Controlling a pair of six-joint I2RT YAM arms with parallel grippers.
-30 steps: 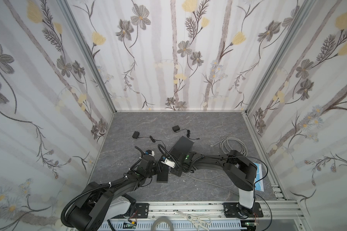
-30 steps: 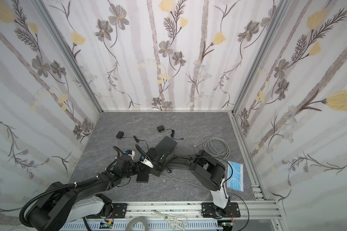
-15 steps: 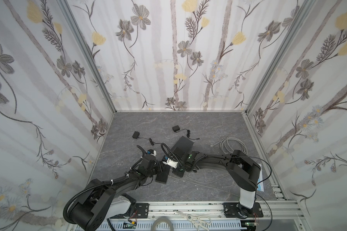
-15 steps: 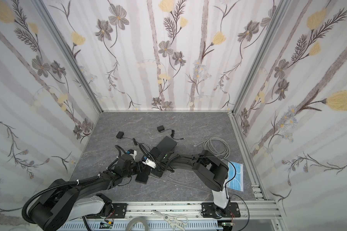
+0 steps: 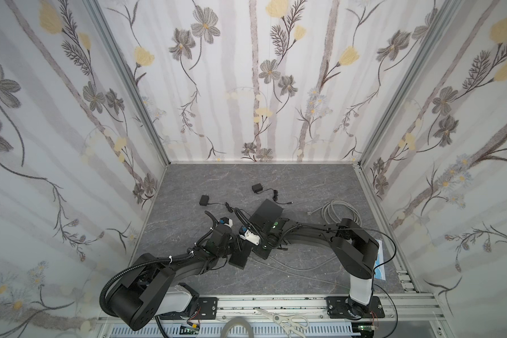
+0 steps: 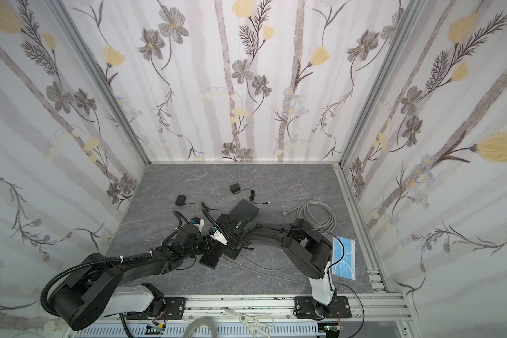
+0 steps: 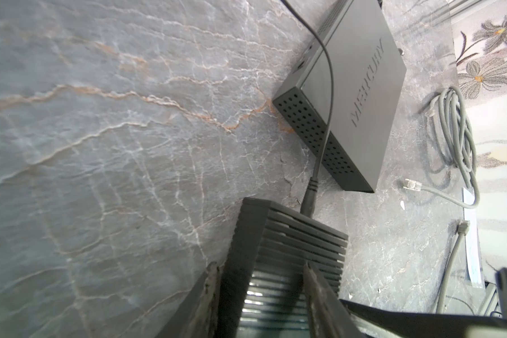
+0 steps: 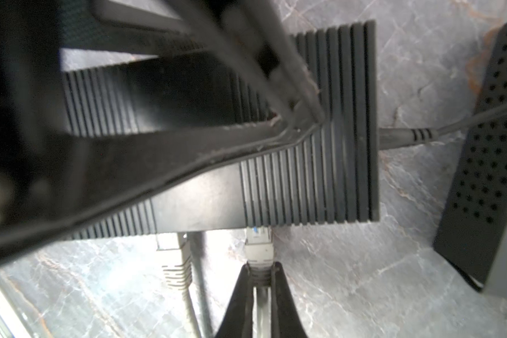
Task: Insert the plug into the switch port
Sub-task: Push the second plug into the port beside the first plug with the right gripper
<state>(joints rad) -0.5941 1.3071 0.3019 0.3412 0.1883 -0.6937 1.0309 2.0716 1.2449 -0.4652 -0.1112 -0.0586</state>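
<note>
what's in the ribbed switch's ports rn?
At the ribbed switch port edge: one grey plug pinched by the right gripper, a second grey plug beside it, and a black power plug in the end. Casing hides the ports; seating depth unseen.

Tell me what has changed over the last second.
The left gripper, clamped on the small ribbed switch, edged slightly toward the right gripper. Nothing was grabbed or released. The right gripper stays shut on the grey plug at the switch's port; the larger switch and coiled cable lie unmoved.

Grey table (image 5: 275, 181): switch (image 5: 240, 259), cable (image 5: 338, 212), maybe mask (image 6: 345, 257)
</note>
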